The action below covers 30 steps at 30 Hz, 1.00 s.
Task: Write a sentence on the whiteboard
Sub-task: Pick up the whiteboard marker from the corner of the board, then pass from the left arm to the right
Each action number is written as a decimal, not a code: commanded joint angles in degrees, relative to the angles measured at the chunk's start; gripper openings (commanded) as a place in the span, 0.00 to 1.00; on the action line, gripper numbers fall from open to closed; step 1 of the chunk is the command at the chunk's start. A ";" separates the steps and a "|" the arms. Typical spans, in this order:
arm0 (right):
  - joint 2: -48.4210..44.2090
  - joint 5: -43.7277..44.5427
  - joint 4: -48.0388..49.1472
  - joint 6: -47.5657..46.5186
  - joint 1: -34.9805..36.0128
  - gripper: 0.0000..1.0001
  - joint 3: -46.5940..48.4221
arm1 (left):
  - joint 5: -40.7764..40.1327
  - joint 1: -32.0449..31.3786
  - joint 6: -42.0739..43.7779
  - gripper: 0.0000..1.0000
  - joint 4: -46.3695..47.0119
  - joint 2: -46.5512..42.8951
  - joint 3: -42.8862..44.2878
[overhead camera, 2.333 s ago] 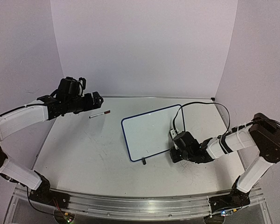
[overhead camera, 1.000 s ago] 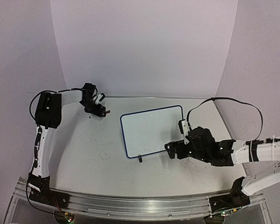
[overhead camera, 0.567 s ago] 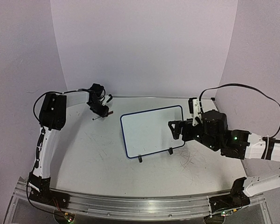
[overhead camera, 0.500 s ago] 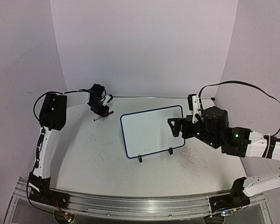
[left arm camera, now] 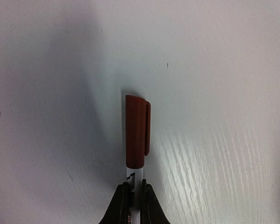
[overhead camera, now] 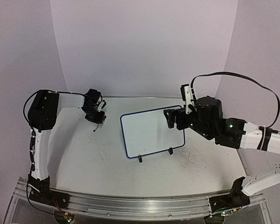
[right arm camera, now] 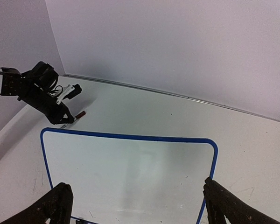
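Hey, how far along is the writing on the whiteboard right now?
Early. Done: the whiteboard sits on its black feet, ready but blank. In hand: the left fingers are pinched on the marker, its red cap on; the right fingers hang open near the board's right edge. Left: uncap the marker and write the whole sentence.

A white marker pen with a dark red cap [left arm camera: 136,133] stands in the lower middle of the left wrist view, cap uppermost, seen against a scuffed white bench [left arm camera: 214,93]. In the top view, grey scribble marks [overhead camera: 190,157] soil the bench right of centre. A ribbed aluminium rail [overhead camera: 130,205] crosses the bottom, and pale lilac backdrop panels [overhead camera: 144,46] fill the top.
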 commanded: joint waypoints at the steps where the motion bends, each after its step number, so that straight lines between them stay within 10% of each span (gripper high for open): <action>1: 0.94 4.71 4.05 1.12 0.07 0.98 2.86 | -4.28 -0.28 -7.88 0.00 -5.87 -10.13 -5.09; 8: 7.20 -7.45 4.72 -0.07 -0.04 0.98 9.75 | 11.26 -0.29 -18.43 0.00 1.32 -27.09 -4.96; 15: 11.55 -21.84 12.50 3.89 -0.06 0.98 14.59 | 34.82 -1.74 -39.02 0.00 36.77 -39.44 -15.66; 30: 14.72 -36.45 35.71 17.21 -0.14 0.80 13.54 | 28.61 -21.40 -55.86 0.00 73.29 -36.82 -21.22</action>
